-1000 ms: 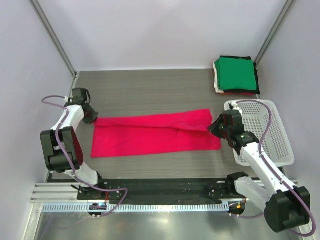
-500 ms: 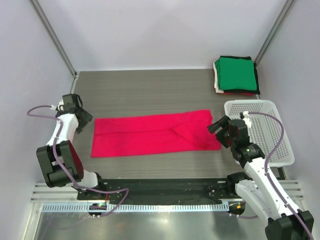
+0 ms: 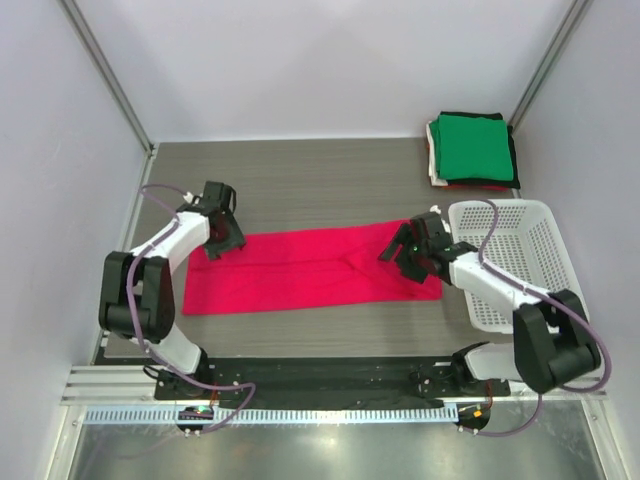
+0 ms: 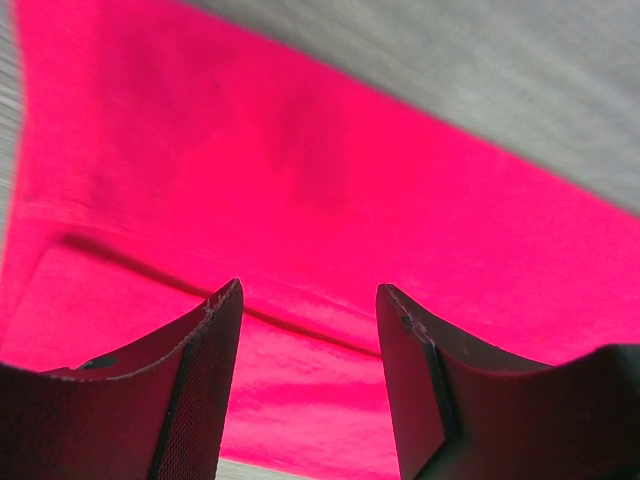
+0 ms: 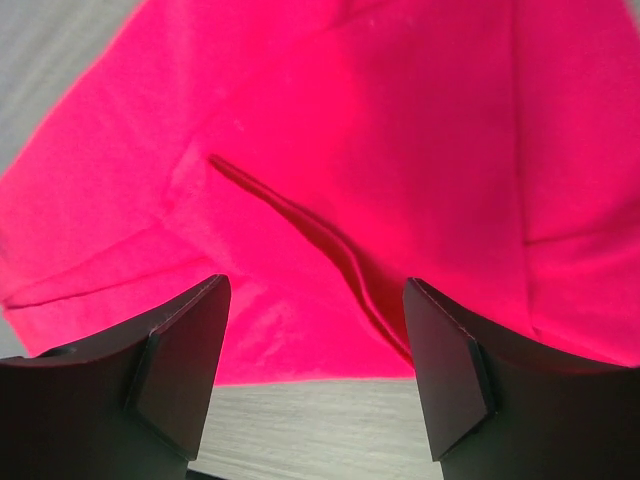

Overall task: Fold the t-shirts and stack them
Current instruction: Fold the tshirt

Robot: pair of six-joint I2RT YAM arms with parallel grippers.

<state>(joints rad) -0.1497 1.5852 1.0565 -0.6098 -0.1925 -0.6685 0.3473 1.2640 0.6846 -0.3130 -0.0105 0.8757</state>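
The t-shirt [image 3: 300, 275] is bright red-pink, the table [image 3: 320, 185] grey wood-grain, the basket [image 3: 505, 204] white, the top folded shirt [image 3: 472, 148] green.

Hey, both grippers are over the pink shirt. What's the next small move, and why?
Probably lower both grippers onto the cloth and close them. The left gripper and right gripper stand open and hold nothing, each above one end of the red-pink t-shirt, which lies flat as a long strip. Pinching those ends looks like the way to start the next fold.
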